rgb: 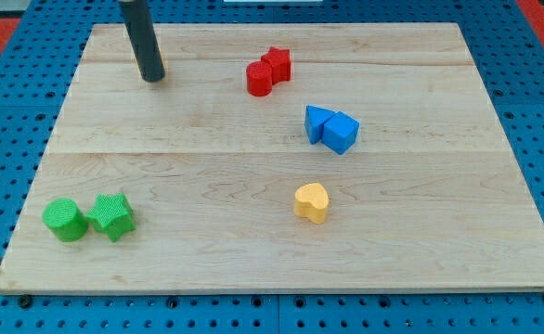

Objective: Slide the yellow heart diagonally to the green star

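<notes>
no jaws on this rig, just the rod, so nothing is grasped or clenched. my tip (153,78) sits on the bench (253,269) near the view's top left, right at a yellow block mostly hidden behind the rod.

yellow heart (312,201) is low and right of centre, standing alone, nothing touching it. green star (111,216) is at the view's bottom left, with a green cylinder (65,220) just beside it on its left; can't tell if the two touch. heart and star are well apart, at almost the same height in the view, star slightly lower.

two red blocks near top centre: a red cylinder (259,78) with a second red block (278,63) touching it up and to the right, shape unclear. two blue blocks right of centre, above the heart: a blue block (318,122) and a blue cube (341,133), touching. my tip is left of the red pair, diagonally across the bench from the heart.
</notes>
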`<action>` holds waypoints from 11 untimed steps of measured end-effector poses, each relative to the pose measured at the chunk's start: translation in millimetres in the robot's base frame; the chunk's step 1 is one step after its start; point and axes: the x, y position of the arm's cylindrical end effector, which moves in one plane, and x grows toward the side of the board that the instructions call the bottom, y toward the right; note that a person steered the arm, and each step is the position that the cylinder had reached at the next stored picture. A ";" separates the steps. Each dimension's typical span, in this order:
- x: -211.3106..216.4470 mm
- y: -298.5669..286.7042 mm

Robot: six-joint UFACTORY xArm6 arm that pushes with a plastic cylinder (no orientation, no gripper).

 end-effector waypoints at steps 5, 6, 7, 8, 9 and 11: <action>232.4 321.0; 248.5 275.6; 219.8 171.3; 216.6 128.4; 252.3 167.4; 235.1 65.3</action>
